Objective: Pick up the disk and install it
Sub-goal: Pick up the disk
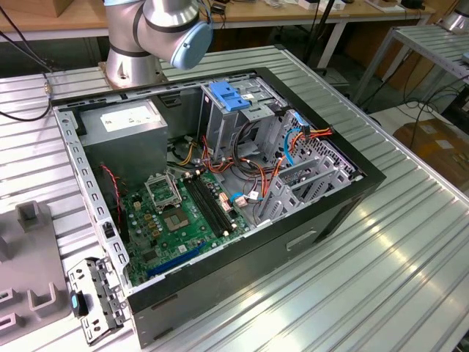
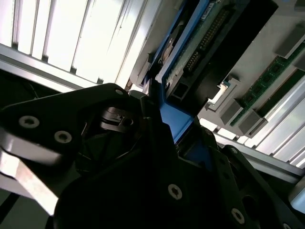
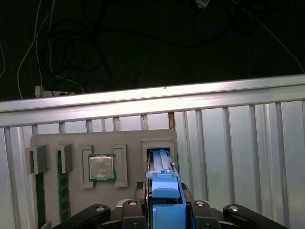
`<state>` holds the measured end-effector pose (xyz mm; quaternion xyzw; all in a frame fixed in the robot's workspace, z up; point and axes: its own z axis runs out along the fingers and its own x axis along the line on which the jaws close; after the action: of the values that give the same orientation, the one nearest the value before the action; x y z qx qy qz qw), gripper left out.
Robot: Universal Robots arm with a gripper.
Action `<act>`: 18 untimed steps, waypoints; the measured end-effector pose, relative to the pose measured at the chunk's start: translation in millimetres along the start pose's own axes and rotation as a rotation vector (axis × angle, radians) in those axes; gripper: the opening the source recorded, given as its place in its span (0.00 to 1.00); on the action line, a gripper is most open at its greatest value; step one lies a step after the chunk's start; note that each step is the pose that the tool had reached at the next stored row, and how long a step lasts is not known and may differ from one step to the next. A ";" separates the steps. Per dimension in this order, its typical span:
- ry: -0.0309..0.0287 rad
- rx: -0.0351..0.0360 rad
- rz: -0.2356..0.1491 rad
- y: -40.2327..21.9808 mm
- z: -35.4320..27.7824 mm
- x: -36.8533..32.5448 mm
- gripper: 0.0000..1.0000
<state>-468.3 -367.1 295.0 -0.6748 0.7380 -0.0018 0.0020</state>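
From the exterior view, an open computer case point(image 1: 293, 242) lies on its side across the middle of the ribbed aluminium worktop point(image 1: 396, 257), with its green motherboard point(image 1: 183, 213) facing up. A grey metal box point(image 1: 124, 121) with a white sticker sits in the case's corner nearest the arm point(image 1: 172, 29), whose base stands at the worktop's far edge. A slotted light-blue bracket point(image 1: 231, 97) rests on top of the drive cage point(image 1: 220, 128) beside that box. At the worktop's edge on the exterior view's left lies a grey tray point(image 1: 29, 257). Just by the case's near corner is a small metal plate point(image 1: 95, 293) with a blue tab.

In the first wrist view, the gripper point(image 3: 164, 212) is clenched on the disk point(image 3: 164, 191), its black fingers point(image 3: 141, 210) pressing against the blue carrier rails on both sides. The disk stands on edge and its far end reaches the upright slot at one end of the grey tray. Whether it rests in the slot or is just clear of it, I cannot tell. A processor chip point(image 3: 101, 168) lies in a pocket of the tray, with green memory sticks point(image 3: 59, 191) in the slots to its left. The tray lies near the worktop's edge, with dark floor and cables past it.

In the second wrist view, the disk's blue rail runs out from between the fingers. Its circuit-board face shows a row of connector pins, close by the tray and the memory sticks
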 end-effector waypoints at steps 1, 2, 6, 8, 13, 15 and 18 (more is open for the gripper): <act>-0.0001 0.0001 -0.014 0.1 0.1 0.0 0.37; -0.0002 0.0001 -0.028 0.1 0.1 0.0 0.37; -0.0004 0.0000 -0.062 0.2 0.0 0.2 0.37; -0.0004 -0.0001 -0.071 0.3 0.0 0.2 0.37; -0.0004 -0.0001 -0.079 0.2 0.0 0.2 0.37; -0.0004 -0.0001 -0.076 0.3 0.0 0.2 0.37; -0.0004 -0.0001 -0.070 0.3 0.0 0.3 0.37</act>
<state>-468.5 -367.3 295.0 -0.7002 0.7139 -0.0017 0.0021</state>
